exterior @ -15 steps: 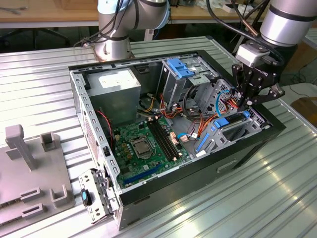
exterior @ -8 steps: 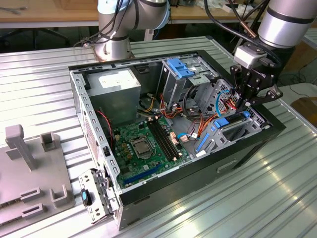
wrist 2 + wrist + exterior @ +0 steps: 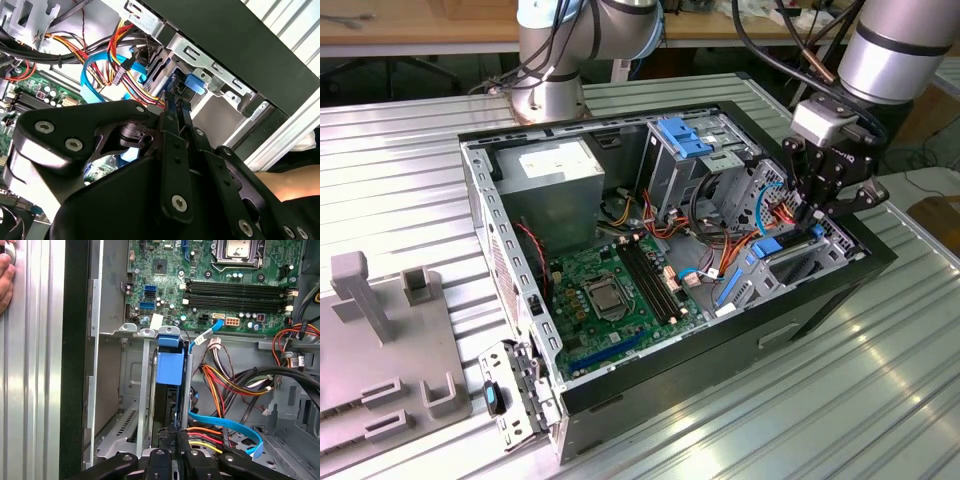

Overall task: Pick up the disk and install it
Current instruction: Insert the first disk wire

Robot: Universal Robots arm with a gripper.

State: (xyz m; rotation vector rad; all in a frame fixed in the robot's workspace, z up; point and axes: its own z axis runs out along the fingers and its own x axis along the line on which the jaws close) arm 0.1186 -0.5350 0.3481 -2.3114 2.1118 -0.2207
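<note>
Down at the cage [image 3: 144,390], on the exterior view's right, the gripper [image 3: 808,225] has its fingers closed on the disk [image 3: 169,365], held on edge so it slides between the rails

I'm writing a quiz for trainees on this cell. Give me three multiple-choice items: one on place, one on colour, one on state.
1. Where is the hand? A) over the power supply B) at the drive cage C) over the processor
2. The disk has a carrier that is: A) red B) white C) blue
3. The computer case is: A) open B) closed C) upside down
Answers: 1B, it hangs at the cage; 2C, blue plastic frames it; 3A, the motherboard lies exposed.
</note>
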